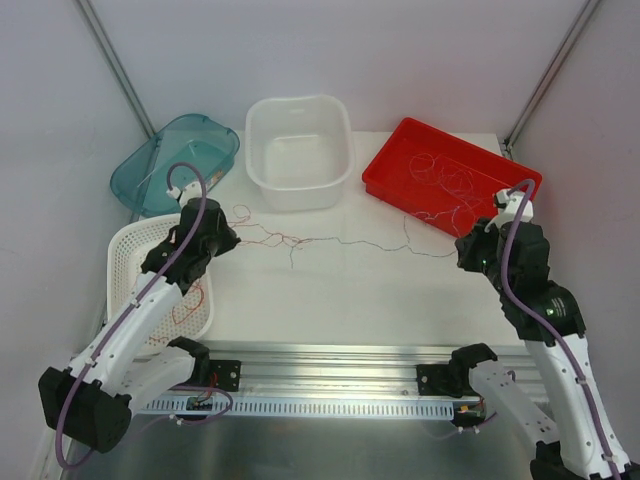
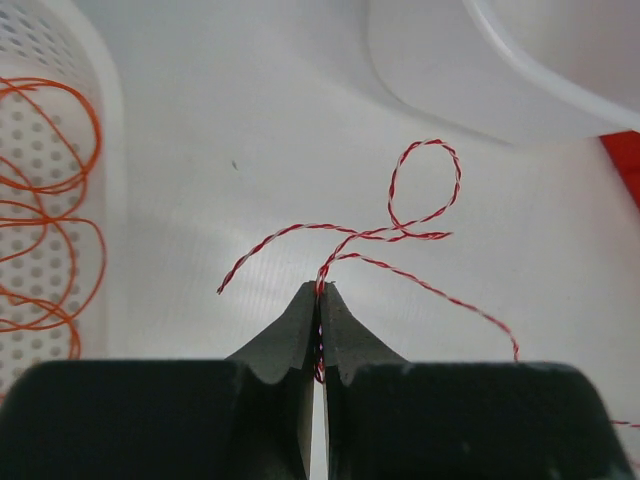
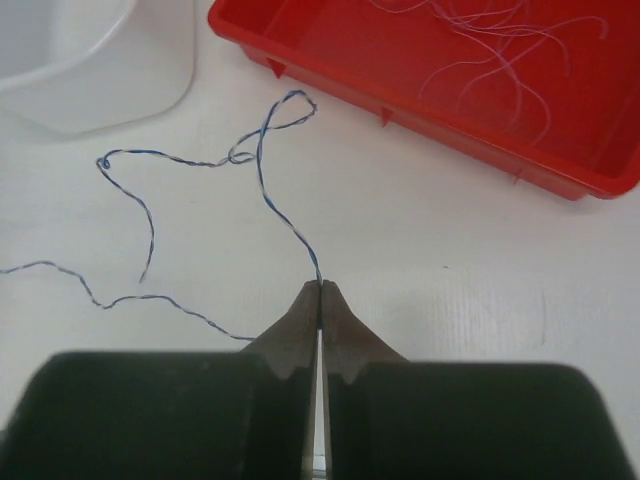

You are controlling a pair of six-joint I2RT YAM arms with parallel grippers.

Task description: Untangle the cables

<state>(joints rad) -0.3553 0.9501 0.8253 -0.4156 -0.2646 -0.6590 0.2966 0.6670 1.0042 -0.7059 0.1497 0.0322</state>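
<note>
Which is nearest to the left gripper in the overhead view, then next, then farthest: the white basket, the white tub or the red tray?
From the left gripper:
1. The white basket, right beside it on the left.
2. The white tub, behind it at back centre.
3. The red tray, off at back right.

Robotics lab test cell. Evidence: plain white enclosure walls (image 1: 400, 50) braced by slanted metal struts (image 1: 115, 65); white table (image 1: 350, 295) with an aluminium rail (image 1: 330, 365) at the near edge, left arm (image 1: 150, 300) and right arm (image 1: 545, 300) mounted on it; plastic containers laid out around thin cables (image 1: 350, 241): teal tub (image 1: 150, 165), white tub (image 1: 298, 100), red tray (image 1: 395, 170), perforated basket (image 1: 125, 250).
</note>
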